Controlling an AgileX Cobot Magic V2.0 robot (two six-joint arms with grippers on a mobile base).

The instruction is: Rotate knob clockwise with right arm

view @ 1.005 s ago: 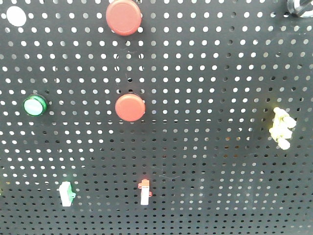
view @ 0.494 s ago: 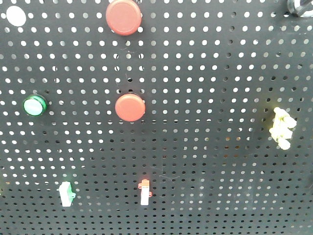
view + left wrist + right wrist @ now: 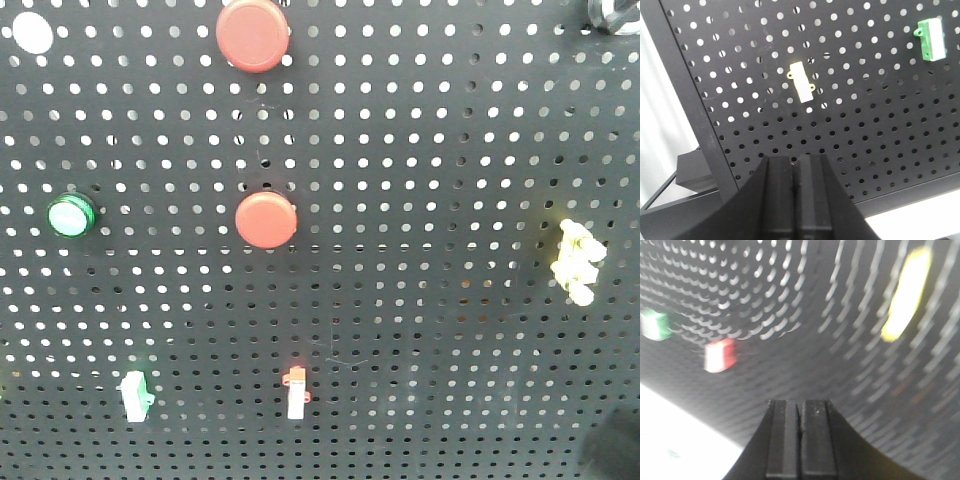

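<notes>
Front view: the yellow knob (image 3: pixel 577 262) (probably my target) sits near the right edge of the pegboard (image 3: pixel 420 330). Left wrist: my left jaws are pressed together. Right wrist: my right jaws are also pressed together, with the knob a blur up and to the right. If they arrive unspread, I'd bump it.

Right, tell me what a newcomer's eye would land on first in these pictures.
Two big red buttons stand out against the black pegboard in the front view: one at the top edge, one near the middle. A green round button sits at the left, a pale yellow knob at the right. The right wrist view is heavily blurred, with the right claw shut.
</notes>
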